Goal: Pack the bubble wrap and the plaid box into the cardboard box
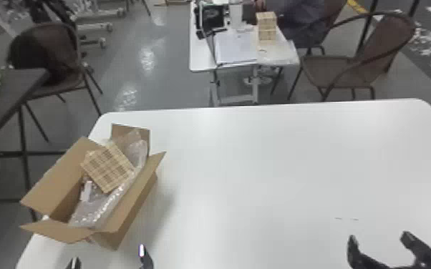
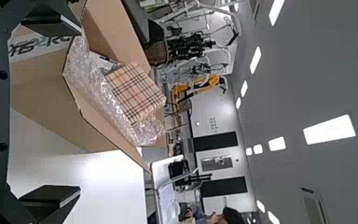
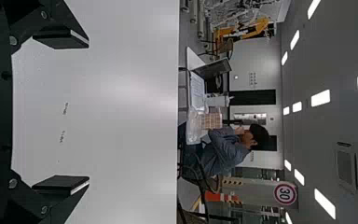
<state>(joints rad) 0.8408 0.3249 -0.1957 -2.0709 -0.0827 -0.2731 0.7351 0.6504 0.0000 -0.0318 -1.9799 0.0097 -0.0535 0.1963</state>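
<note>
Head view shows the left gripper (image 1: 109, 257) with nothing between its parted jaws, low in the view on the near side of the cardboard box (image 1: 132, 211); the right gripper (image 1: 379, 236), jaws also spread, comes in from the bottom edge, well apart from it, over the table (image 1: 297, 161). Flaps open, the cardboard box sits along the table's left edge, near the far left corner, holding the bubble wrap (image 1: 98, 211) with the plaid box (image 1: 109, 168) tilted on it. Beyond the white tabletop lie a glossy grey floor (image 1: 125, 78), brown chairs (image 1: 361, 68) and a small desk (image 1: 202, 53) bearing papers (image 1: 236, 48) and more plaid boxes (image 1: 266, 27).
</note>
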